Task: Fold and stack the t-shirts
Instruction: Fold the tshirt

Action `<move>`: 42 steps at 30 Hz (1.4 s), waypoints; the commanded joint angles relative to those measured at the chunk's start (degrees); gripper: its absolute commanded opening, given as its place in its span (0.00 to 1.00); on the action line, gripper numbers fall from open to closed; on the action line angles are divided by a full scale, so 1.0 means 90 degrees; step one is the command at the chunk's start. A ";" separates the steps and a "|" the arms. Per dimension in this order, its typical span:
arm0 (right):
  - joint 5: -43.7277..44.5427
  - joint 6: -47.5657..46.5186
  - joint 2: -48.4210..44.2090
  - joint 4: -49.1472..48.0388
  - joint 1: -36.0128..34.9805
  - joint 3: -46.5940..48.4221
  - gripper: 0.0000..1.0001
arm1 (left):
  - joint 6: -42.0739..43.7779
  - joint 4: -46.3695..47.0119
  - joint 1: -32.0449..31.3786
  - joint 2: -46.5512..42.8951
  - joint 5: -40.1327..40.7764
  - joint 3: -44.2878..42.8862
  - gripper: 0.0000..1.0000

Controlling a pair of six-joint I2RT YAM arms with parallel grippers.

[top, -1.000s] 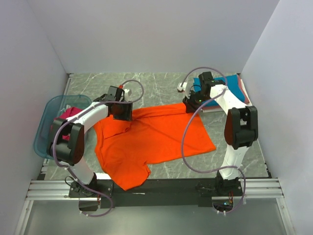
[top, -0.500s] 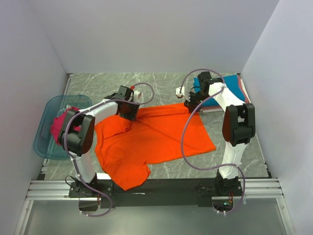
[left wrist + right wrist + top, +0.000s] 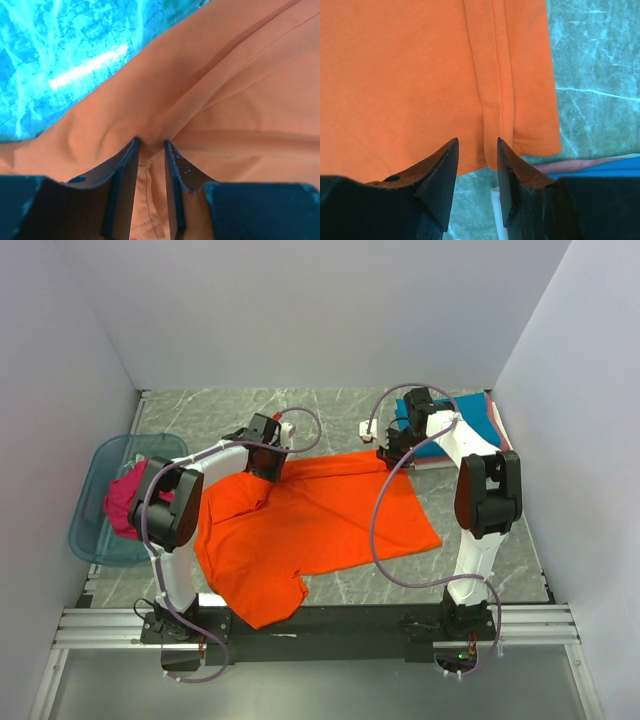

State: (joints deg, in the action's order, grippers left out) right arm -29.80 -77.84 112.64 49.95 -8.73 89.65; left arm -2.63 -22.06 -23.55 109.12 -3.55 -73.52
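Note:
The bright orange t-shirt (image 3: 320, 515) lies spread out in the middle of the table. My left gripper (image 3: 268, 464) is down on its far left edge. In the left wrist view the left gripper (image 3: 150, 143) has narrowed onto a puckered fold of the orange t-shirt (image 3: 225, 100), with cloth between its fingers. My right gripper (image 3: 388, 454) sits at the shirt's far right corner. In the right wrist view the right gripper (image 3: 477, 142) stands open, and a ridge of the orange t-shirt's (image 3: 395, 75) hem lies just past its tips.
A folded stack with a teal blue t-shirt (image 3: 470, 425) on top and a pink one under it lies at the back right, close behind the right gripper. The translucent blue tub (image 3: 90, 515) on the left holds a magenta t-shirt (image 3: 122, 502). Walls enclose three sides.
My left gripper has slid right along the shirt's far edge and its jaws have narrowed onto the cloth. The right gripper has stayed at the far right corner.

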 commanded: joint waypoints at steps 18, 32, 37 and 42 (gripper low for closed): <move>0.0274 -0.0608 -0.0025 -0.0033 0.0091 -0.0049 0.42 | -0.0039 0.0137 -0.0079 -0.0181 0.0160 -0.0132 0.01; 0.0577 -0.0716 0.0053 -0.0150 0.0033 -0.0487 0.41 | -0.0030 -0.0048 -0.0088 -0.0240 -0.0064 -0.0172 0.01; 0.0723 -0.0599 0.0063 -0.0364 -0.0026 -0.0722 0.39 | -0.0049 -0.0087 -0.0088 -0.0220 -0.0162 -0.0191 0.00; 0.0909 -0.0326 0.0082 -0.0823 -0.0036 -0.0869 0.33 | -0.0039 -0.0126 -0.0088 -0.0269 -0.0220 -0.0181 0.01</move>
State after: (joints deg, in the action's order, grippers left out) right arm -22.90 -82.54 113.60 46.33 -8.62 82.48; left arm -2.76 -22.46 -24.03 110.15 -3.55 -73.65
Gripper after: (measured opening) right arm 0.345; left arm 0.012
